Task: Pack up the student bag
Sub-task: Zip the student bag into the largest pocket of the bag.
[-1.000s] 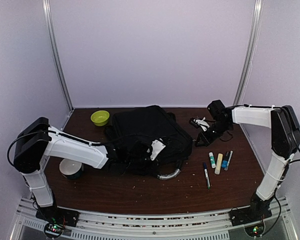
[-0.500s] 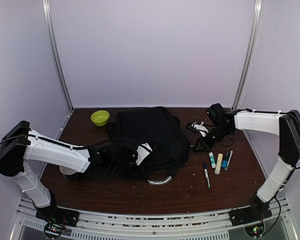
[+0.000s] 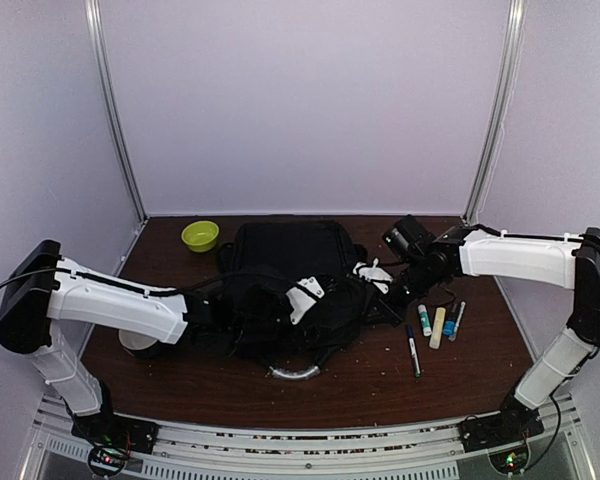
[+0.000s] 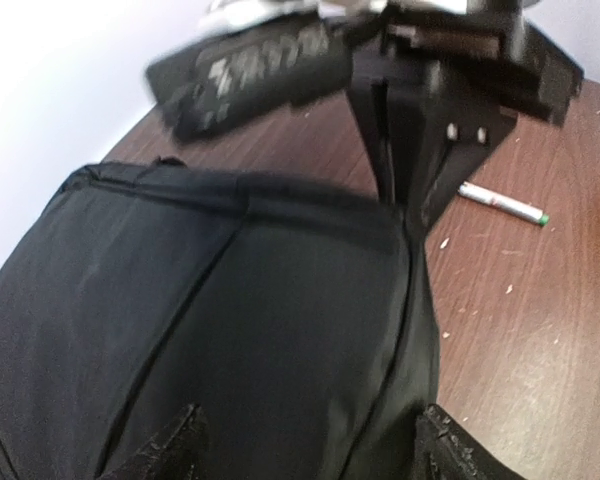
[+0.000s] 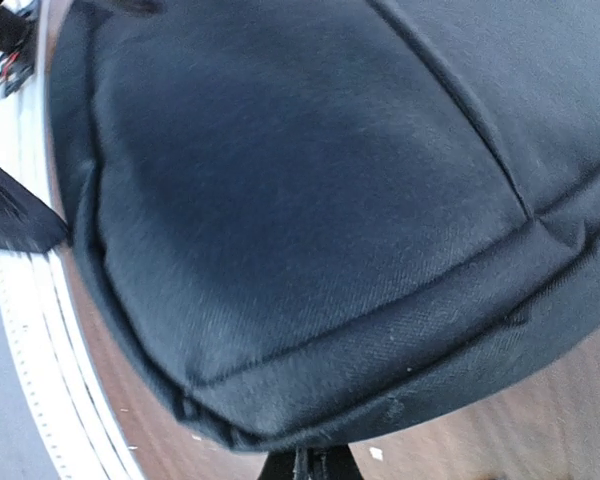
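Grey handle [image 3: 295, 372] first: it has swung toward the near edge and leftward in the last second. So the bag [image 3: 280, 250] has turned square on the bench [image 3: 380, 390], lying flat under and beyond both claws. Your left claw [image 4: 315, 448] has barely moved and is opening over the black cloth, fingers spread wide, gripping nothing. Your right claw [image 5: 310, 466] has come in from the side to the bag's right edge. Its fingers look pressed together, though you cannot tell whether any cloth or zip is caught. I judge this is lining up, not packing, since no opening shows yet.

Just right of the right claw lie the pens [image 3: 437, 325], not yet packed. The bench is dark wood, flecked with crumbs. Beyond and left of the left claw sits a green bowl [image 3: 200, 236]. Pale lilac walls [image 3: 310, 100] close the back.
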### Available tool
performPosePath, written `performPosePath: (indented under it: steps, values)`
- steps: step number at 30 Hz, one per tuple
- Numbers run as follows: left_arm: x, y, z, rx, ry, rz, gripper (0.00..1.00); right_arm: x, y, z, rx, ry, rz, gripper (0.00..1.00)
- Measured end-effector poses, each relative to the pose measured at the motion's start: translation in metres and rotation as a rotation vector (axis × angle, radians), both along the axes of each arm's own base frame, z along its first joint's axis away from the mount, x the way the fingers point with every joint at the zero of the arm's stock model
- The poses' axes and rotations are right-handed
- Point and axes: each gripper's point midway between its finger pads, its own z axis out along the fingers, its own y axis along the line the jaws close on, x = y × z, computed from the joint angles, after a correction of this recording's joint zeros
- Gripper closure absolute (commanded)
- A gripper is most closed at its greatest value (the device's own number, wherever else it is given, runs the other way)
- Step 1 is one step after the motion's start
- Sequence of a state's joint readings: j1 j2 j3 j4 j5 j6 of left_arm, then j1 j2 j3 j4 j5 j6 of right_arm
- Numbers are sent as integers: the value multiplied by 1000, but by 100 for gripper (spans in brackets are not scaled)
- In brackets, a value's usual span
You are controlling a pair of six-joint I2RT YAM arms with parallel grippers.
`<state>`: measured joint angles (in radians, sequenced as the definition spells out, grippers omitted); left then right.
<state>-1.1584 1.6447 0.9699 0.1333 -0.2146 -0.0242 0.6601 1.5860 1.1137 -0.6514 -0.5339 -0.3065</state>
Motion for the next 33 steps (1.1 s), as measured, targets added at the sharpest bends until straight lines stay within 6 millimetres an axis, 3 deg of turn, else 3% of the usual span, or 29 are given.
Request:
performPosePath:
  steps: [5,14,17,23,29,33]
  values:
    - [-6,-12,4,-41,-10,-30,26,-20,17,3,24,24,51,100]
    - [-11,-23,-16,-17,-7,-62,28,-22,21,6,46,33,57,100]
    - [-12,-26,-23,-2,-2,-77,37,-23,22,6,51,38,55,100]
    - [-3,-35,-16,-10,-33,-63,57,-23,22,7,56,42,52,100]
    - [-5,-35,-17,2,-46,-62,100,-19,19,7,56,44,39,100]
    - [-2,-35,-16,4,-57,-53,100,-9,9,7,67,57,5,100]
